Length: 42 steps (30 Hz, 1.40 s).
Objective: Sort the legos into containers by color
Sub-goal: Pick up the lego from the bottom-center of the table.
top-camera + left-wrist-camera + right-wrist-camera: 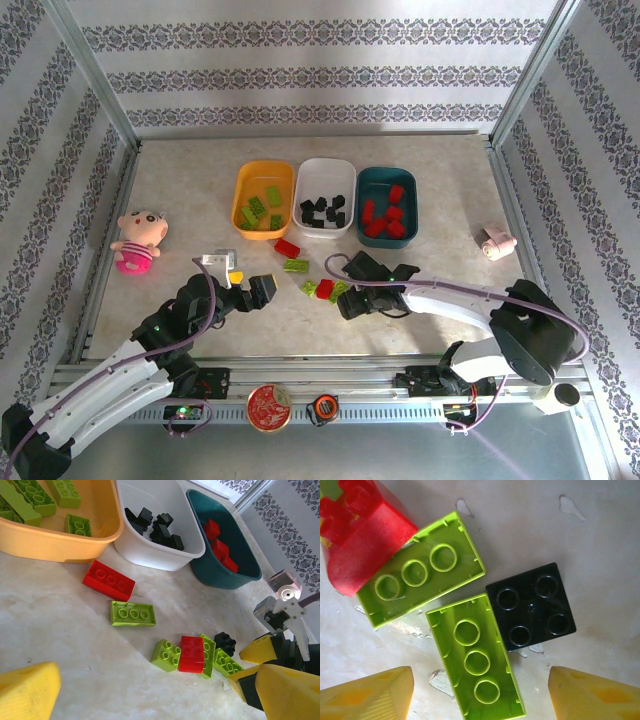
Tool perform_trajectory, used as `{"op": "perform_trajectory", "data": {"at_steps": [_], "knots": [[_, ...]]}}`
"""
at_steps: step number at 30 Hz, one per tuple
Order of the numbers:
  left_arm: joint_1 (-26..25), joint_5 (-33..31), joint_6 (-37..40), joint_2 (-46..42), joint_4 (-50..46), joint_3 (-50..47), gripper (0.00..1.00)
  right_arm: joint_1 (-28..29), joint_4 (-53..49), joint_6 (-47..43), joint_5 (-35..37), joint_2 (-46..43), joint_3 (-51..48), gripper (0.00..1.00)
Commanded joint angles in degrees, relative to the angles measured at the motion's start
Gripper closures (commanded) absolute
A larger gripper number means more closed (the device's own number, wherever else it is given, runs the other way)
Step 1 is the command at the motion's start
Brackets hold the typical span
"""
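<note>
Three bins stand in a row toward the far edge of the table [180, 190]. An orange-yellow bin [262, 175] holds lime bricks [258, 208], a white bin [340, 178] holds black bricks [322, 212], and a dark teal bin [415, 200] holds red bricks [385, 218]. Just in front of the orange-yellow and white bins a loose red brick [288, 247] lies on the table. A loose lime brick [296, 266] lies just beside it on the near side, and both are apart from the bins. Closer to the near edge, about midway across, sits a small cluster [325, 290] of lime pieces, one red block [191, 653] and one black block [531, 606].

The right gripper [480, 700] hangs over this cluster with its jaws well apart and nothing in them. In the right wrist view its yellow fingertips [367, 695] flank an overturned lime brick [476, 660], hollow side up, whose long side touches the black block. A second overturned brick [420, 567] lies just beside it, one end hidden by the red block.

The left gripper [248, 283] stands to the left of the cluster, jaws spread wide and empty.

A plush doll [135, 242] lies near the left edge, and a small pink-and-white object [495, 242] near the right edge. A round red tin [268, 407] rests on the metal rail at the near edge.
</note>
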Motion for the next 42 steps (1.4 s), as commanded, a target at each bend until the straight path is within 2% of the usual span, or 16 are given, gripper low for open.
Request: {"op": "perform_trajectory", "data": {"at_steps": [1,14,19,27,31,36,42], "knots": [[0.7,-1.3,-0.1,-0.1,1.3,-0.3,0.0,0.7,-0.3,-0.2,1.3,1.9,1.8,0.29],[0.7,0.0,-1.3,-0.1,3.2,-0.7,0.0,1.3,1.2,-0.8,1.8,8.1,3.6,0.35],[0.7,0.0,-0.9,-0.1,2.9,0.1,0.0,1.5,2.2,-0.6,-1.3,9.3,3.5,0.47],[0.7,-0.4,0.3,0.8,2.6,0.4,0.0,1.6,4.5,-0.8,-9.4,2.8,0.1,0.64],[0.7,-1.4,1.4,0.7,1.6,0.9,0.0,1.6,4.7,-0.8,-14.7,-2.2,-0.7,0.66],[0.7,-4.0,1.4,0.2,-1.2,1.7,0.0,1.6,3.2,-0.9,-17.1,-6.9,1.9,0.66],[0.7,-5.7,1.4,-1.2,-3.9,2.5,0.0,1.3,3.8,-3.2,-19.2,-3.1,12.4,0.66]]}}
